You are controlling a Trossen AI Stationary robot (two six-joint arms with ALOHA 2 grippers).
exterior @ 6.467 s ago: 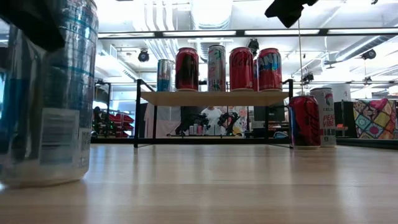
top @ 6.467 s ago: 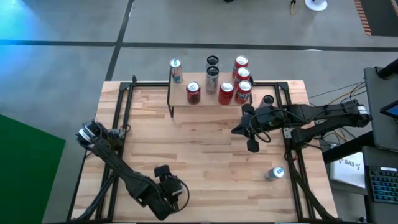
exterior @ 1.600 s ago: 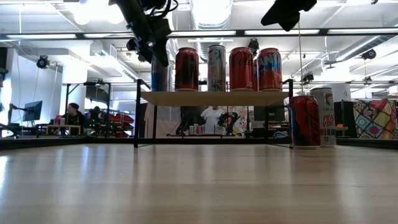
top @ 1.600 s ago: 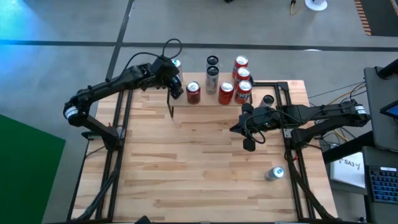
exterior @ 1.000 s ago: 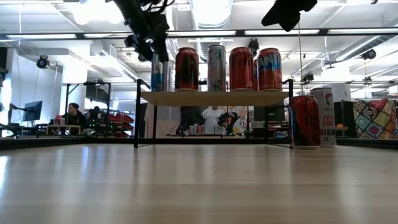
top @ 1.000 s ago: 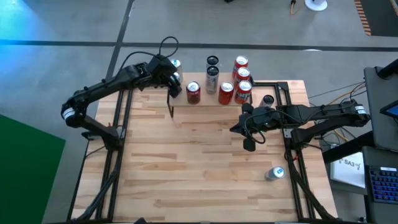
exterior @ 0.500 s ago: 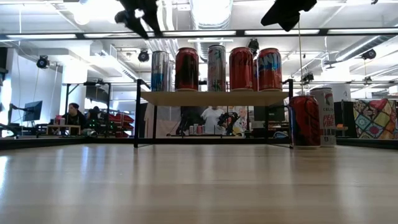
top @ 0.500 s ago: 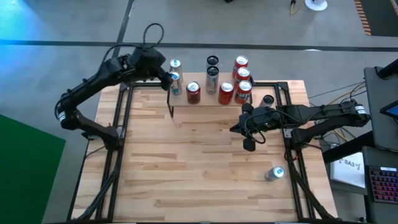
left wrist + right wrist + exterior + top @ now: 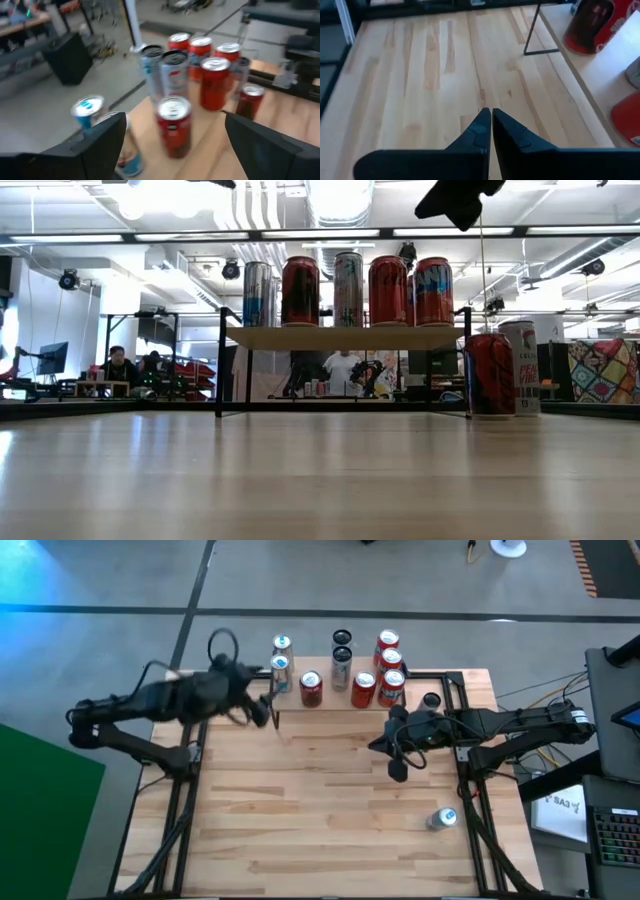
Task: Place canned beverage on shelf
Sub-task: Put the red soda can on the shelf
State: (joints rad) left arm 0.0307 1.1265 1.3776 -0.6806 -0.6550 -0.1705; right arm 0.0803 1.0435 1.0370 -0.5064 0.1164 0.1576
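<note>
One silver-blue can [image 9: 280, 673] stands apparently beyond open left jaws.

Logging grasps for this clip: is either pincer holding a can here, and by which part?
Nothing is held. The left pincer is open and empty, short of the cans on the shelf. The right pincer is shut on nothing, over the bare tabletop.

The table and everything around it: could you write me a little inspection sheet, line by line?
Surface: wooden tabletop, mostly bare.
Job's things: shelf carries a row of upright cans; one can lies near the table's right front corner.
Clutter: nothing seen.
Grippers: left gripper open, empty, off the shelf's left end; right gripper shut, empty, above the table.
Cables: bundle by the right arm's base.
Surroundings: people seated in the room behind.
</note>
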